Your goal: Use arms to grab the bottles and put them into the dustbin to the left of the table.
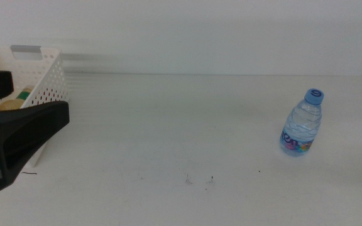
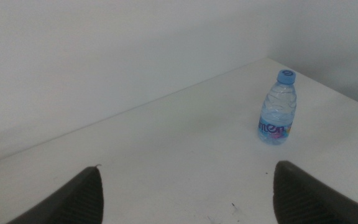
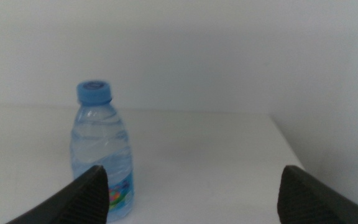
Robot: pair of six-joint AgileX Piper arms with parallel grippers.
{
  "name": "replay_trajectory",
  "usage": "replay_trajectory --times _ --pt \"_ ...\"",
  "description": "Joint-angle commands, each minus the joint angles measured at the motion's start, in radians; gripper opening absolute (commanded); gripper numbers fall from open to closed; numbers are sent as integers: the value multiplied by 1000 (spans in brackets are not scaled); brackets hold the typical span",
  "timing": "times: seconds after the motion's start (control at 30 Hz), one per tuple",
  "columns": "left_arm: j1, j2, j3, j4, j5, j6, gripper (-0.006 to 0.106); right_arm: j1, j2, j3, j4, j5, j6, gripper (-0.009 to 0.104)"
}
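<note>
On the table, water bottle, label unreadable

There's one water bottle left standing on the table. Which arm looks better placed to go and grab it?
Probably the right. Its wrist view shows the bottle close, just ahead of its open gripper. The left gripper, also open, is across the table by the dustbin, far from the bottle.
</note>
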Motion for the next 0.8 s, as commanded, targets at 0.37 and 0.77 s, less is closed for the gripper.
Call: replay_trajectory --times 0.37,0.77 --pt "-4 -4 4 0 -13 -2 94 51 353 3 -146 -299 34 88" --pt "-4 -4 4 0 -13 -2 94 51 422 3 -146 -365 148 88"
